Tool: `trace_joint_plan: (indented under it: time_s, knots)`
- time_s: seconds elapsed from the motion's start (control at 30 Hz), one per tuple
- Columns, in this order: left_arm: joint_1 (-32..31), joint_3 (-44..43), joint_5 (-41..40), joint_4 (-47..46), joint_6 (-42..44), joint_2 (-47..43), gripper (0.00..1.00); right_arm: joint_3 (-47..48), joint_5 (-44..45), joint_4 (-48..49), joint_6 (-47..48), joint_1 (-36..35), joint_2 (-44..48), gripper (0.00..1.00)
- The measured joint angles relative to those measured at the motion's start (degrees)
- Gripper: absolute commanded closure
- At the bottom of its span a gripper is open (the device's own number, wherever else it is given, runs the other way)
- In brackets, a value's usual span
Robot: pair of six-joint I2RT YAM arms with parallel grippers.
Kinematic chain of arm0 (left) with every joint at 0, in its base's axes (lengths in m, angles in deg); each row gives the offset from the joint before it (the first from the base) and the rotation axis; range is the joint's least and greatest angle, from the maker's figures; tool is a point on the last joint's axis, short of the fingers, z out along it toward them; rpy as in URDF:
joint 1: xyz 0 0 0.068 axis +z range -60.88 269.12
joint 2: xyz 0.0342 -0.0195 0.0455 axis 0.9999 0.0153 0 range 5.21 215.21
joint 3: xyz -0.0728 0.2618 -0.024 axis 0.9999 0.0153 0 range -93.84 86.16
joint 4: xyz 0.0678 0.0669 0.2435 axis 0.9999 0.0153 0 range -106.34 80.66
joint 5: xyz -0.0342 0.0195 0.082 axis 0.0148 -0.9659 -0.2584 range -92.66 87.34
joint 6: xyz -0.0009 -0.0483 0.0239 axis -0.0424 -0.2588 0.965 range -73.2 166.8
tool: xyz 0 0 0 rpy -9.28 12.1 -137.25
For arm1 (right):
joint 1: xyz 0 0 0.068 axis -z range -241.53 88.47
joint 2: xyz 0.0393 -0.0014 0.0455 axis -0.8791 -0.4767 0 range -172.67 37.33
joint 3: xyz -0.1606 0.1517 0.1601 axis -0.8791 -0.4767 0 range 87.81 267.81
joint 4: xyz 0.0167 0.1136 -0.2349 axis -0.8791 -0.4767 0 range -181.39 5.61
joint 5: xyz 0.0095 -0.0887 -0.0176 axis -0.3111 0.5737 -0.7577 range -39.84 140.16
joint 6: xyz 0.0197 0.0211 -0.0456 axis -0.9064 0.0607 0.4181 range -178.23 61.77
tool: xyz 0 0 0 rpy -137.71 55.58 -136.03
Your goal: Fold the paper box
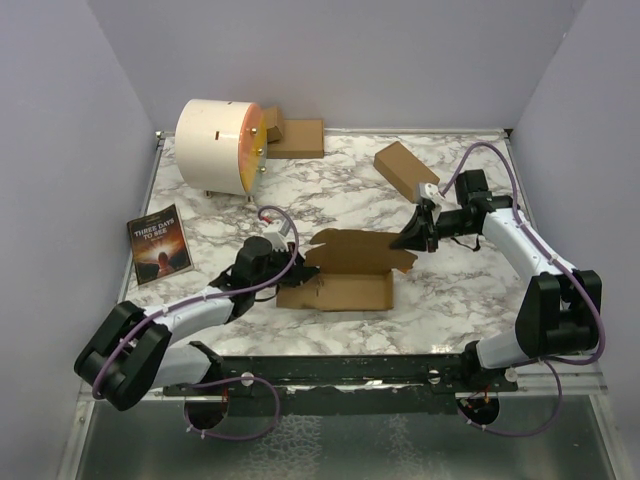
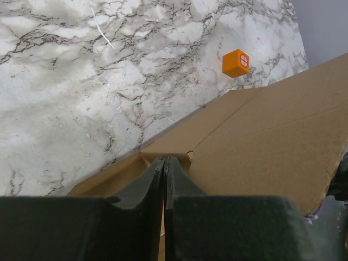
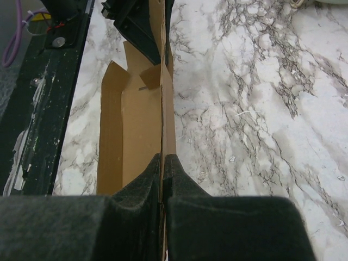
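Note:
The paper box [image 1: 350,268] is a brown die-cut cardboard sheet in the middle of the marble table, one panel flat and the rear panel raised. My left gripper [image 1: 302,263] is shut empty at the sheet's left end. In the left wrist view its fingertips [image 2: 165,159] are at a small folded flap of the paper box [image 2: 266,141]. My right gripper [image 1: 406,242] is shut on the right end of the raised panel. The right wrist view shows that gripper [image 3: 163,157] clamping the thin upright panel edge-on, with the rest of the paper box [image 3: 133,125] lying to its left.
A white cylinder [image 1: 218,146] stands at the back left with flat brown cardboard [image 1: 297,138] beside it. A closed brown carton [image 1: 405,168] lies at the back right, a book [image 1: 159,246] at the left. A small orange cube [image 2: 236,62] sits beyond the sheet.

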Motion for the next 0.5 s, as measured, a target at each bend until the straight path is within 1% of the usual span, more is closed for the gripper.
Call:
trace_joint_plan:
  time_s: [0.27, 0.37, 0.5]
  knots:
    - [-0.4, 0.0, -1.1, 0.2, -0.5, 0.6, 0.91, -0.5, 0.2, 0.7, -0.5, 0.0, 0.2, 0.99]
    - [-0.4, 0.0, -2.7, 2.1, -0.3, -1.7, 0.88, -0.6, 0.2, 1.1, -0.7, 0.0, 0.4, 0.99]
    - [-0.4, 0.0, -6.1, 7.6, 0.8, -8.3, 0.86, -0.6, 0.3, 1.5, -1.1, 0.0, 0.7, 0.99]
